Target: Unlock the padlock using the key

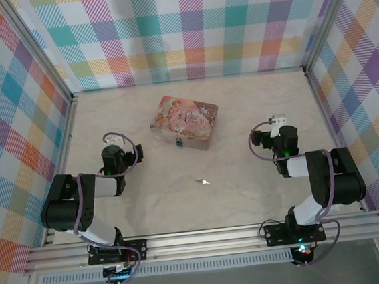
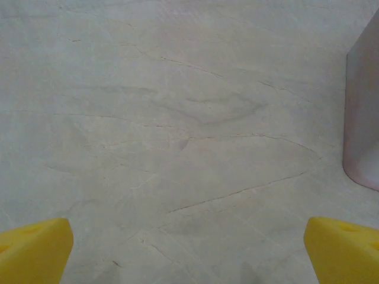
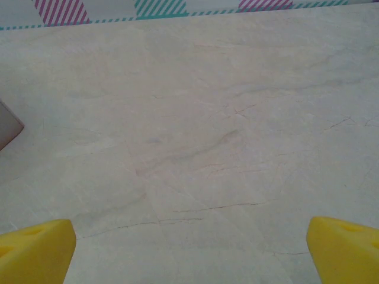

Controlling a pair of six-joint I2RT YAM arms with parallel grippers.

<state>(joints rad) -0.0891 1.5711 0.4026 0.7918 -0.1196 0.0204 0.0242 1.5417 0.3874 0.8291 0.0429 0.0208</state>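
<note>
The padlock [image 1: 179, 141] is a tiny blue-teal speck hanging at the front face of the pink illustrated tin [image 1: 184, 122], in the top external view. The key [image 1: 202, 180], thin and silvery, lies flat on the table in front of the tin, midway between the arms. My left gripper [image 1: 112, 144] rests to the left of the tin and my right gripper [image 1: 278, 121] to its right. In the wrist views the yellow fingertips [image 2: 35, 251] [image 3: 35, 251] stand far apart with only bare table between them, so both grippers [image 2: 189, 251] [image 3: 189, 251] are open.
The pale marbled table [image 1: 248, 190] is boxed in by plaid walls [image 1: 185, 28] at the back and both sides. The tin's side [image 2: 362, 112] shows at the right edge of the left wrist view, and its corner [image 3: 7, 127] at the left of the right wrist view.
</note>
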